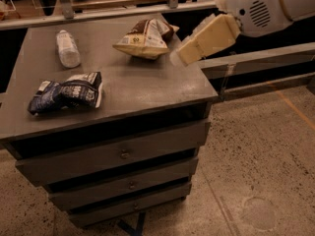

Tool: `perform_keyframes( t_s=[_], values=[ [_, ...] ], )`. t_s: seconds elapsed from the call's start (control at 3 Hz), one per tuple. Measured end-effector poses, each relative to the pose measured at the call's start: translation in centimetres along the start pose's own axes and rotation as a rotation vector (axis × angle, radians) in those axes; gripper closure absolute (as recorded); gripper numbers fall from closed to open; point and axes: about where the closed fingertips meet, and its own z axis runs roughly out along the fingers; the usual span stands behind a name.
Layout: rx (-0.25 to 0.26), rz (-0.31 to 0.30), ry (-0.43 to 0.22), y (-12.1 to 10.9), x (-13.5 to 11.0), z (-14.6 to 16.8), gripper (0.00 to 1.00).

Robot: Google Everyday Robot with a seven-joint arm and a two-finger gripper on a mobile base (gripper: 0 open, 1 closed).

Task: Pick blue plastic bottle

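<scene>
one view | high, angled down at cabinet top (147, 85) | gripper (183, 54) upper right

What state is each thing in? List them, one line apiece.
blue plastic bottle: lying on its side, back left of the cabinet top, not held.
dark blue snack bag: crumpled, lying front left.
tan snack bag: crumpled, lying at the back.
drawers: all three shut.
gripper: in the air over the cabinet's right side, beside the tan snack bag, apart from the bottle.

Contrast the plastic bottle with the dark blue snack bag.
The plastic bottle is clear, cylindrical; the dark blue snack bag is opaque, crumpled. The bottle lies at the back, the bag nearer the front. Both rest on the cabinet top; the gripper hovers by its right edge.
</scene>
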Motion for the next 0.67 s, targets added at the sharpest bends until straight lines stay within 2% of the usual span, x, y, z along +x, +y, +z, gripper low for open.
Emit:
perform_keyframes(
  t_s=[0.67],
  values=[
    [-0.005,0.003,-0.012,0.32,-0.29,0.06,0.00]
  ],
)
